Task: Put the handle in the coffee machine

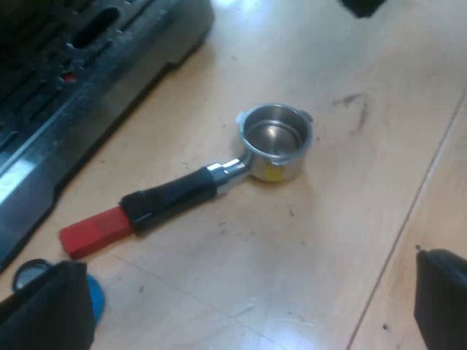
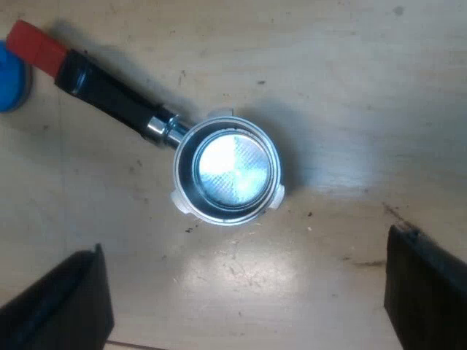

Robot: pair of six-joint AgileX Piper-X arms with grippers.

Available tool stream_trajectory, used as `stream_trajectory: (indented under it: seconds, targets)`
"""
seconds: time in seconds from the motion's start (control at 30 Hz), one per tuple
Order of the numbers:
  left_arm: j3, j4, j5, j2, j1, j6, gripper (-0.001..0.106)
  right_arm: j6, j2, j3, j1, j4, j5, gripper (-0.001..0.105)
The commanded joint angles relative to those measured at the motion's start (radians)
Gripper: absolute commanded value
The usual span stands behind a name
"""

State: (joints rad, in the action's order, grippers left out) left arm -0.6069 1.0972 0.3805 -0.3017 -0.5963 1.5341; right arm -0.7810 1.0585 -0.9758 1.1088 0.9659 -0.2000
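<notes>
The metal holder [image 1: 274,142] lies loose on the wooden table, basket up, its dark handle [image 1: 171,198] ending in red [image 1: 95,232]. My left gripper [image 1: 255,310] is open, fingers wide apart, above and short of the holder, holding nothing. From straight above, the holder's round basket [image 2: 228,176] shines, with the dark handle [image 2: 109,95] and red end [image 2: 35,45] running away from it. My right gripper [image 2: 244,299] hangs open over the table just beside the basket, empty.
The espresso machine's dark base and drip tray [image 1: 80,80] stand beyond the red end of the handle. A blue tamper [image 1: 93,299] [image 2: 11,76] rests on the table close to the red end. A seam in the tabletop [image 1: 408,219] runs past the holder.
</notes>
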Motion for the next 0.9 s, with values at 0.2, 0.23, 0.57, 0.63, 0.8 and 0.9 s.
stream_trajectory:
  seconds: [0.2, 0.23, 0.57, 0.63, 0.8, 0.9]
  targets:
    - [-0.007, -0.003, -0.001, -0.039, -0.061, -0.052, 0.091, 0.105, 0.099, -0.007, 0.003, -0.098, -0.004, 0.078]
    - [-0.007, -0.003, -0.001, -0.038, -0.061, -0.052, 0.091, 0.11, 0.102, -0.007, 0.003, -0.1, -0.004, 0.078]
    - [-0.007, -0.033, -0.001, -0.038, -0.061, -0.052, 0.091, 0.236, 0.245, -0.007, 0.003, -0.124, 0.002, 0.078]
    - [-0.007, -0.033, -0.001, -0.038, -0.061, -0.052, 0.091, 0.235, 0.264, -0.007, 0.003, -0.124, 0.002, 0.078]
    - [-0.007, -0.033, -0.001, -0.038, -0.061, -0.052, 0.091, 0.24, 0.336, -0.007, 0.0, -0.191, 0.002, 0.078]
    - [-0.007, -0.033, -0.001, -0.038, -0.061, -0.052, 0.091, 0.249, 0.367, -0.007, 0.0, -0.222, 0.002, 0.078]
